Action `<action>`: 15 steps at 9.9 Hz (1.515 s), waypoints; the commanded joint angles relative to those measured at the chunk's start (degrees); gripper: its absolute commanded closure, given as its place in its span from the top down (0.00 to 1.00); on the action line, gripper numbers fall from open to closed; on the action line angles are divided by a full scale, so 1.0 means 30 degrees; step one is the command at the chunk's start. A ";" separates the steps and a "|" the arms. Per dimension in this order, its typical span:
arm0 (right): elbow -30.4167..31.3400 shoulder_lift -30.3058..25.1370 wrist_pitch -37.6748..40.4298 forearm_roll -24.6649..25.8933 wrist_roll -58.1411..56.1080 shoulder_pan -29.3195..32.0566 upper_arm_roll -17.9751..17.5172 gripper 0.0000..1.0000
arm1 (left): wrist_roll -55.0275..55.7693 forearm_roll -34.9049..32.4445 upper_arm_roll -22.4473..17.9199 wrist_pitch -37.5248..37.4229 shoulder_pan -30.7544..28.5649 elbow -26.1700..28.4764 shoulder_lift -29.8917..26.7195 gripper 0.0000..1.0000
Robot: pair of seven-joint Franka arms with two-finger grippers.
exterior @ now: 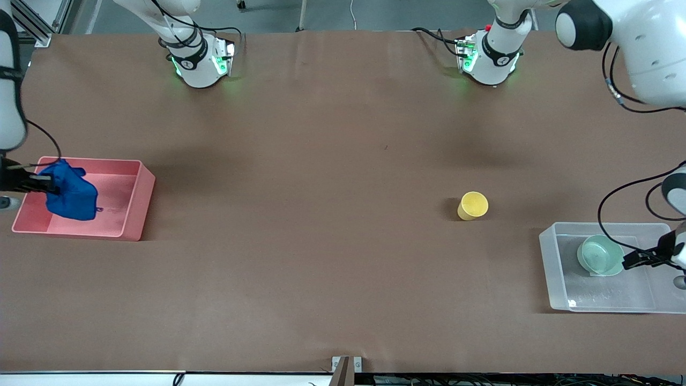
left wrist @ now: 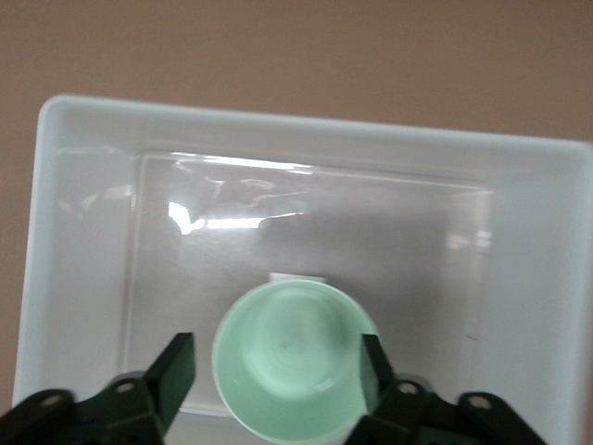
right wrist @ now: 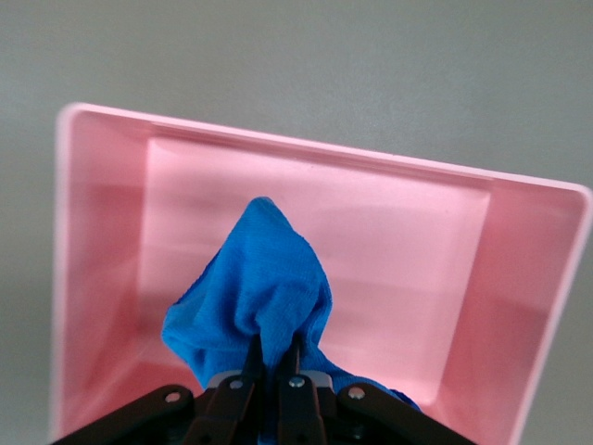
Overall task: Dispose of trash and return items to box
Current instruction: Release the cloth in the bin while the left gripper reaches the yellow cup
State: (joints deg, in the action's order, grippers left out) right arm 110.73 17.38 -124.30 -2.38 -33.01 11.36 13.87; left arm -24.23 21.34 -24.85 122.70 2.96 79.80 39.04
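Observation:
The blue cloth (exterior: 72, 195) hangs from my right gripper (exterior: 45, 185), which is shut on it over the pink bin (exterior: 134, 198). In the right wrist view the cloth (right wrist: 259, 278) droops from the closed gripper (right wrist: 275, 348) above the bin's floor (right wrist: 398, 222). The mint-green bowl (exterior: 600, 256) sits in the clear box (exterior: 552, 268). My left gripper (exterior: 632, 261) is open over it. In the left wrist view the bowl (left wrist: 292, 357) lies between the spread fingers (left wrist: 181, 371), beside the box's white label (left wrist: 296, 277). The yellow cup (exterior: 472, 206) stands on the table, toward the left arm's end.
The brown table (exterior: 321, 241) is bare but for the yellow cup between the pink bin at the right arm's end and the clear box (left wrist: 83, 232) at the left arm's end. Both arm bases stand along the table's edge farthest from the front camera.

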 commanded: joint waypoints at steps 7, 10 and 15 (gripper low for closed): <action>-0.0348 -0.1478 0.0498 0.0266 0.2936 -0.2315 -0.0433 1.00 | 0.1161 -0.2103 0.7276 0.1893 -0.0048 1.0833 -0.6656 1.00; -0.0378 -0.3061 0.2081 0.0994 0.7240 -0.4775 -0.0491 1.00 | 0.1684 -0.2161 0.9364 0.2836 0.0068 1.1458 -0.5342 1.00; -0.8565 -0.3594 1.1298 0.0705 1.1767 -0.5719 -0.0579 1.00 | 0.2998 -0.3655 0.9864 0.3980 0.0506 1.1487 -0.3669 0.40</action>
State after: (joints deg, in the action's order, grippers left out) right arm 91.91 6.29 -96.34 -0.52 0.35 -5.29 11.93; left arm -18.31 11.93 3.97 132.27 3.70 113.67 25.96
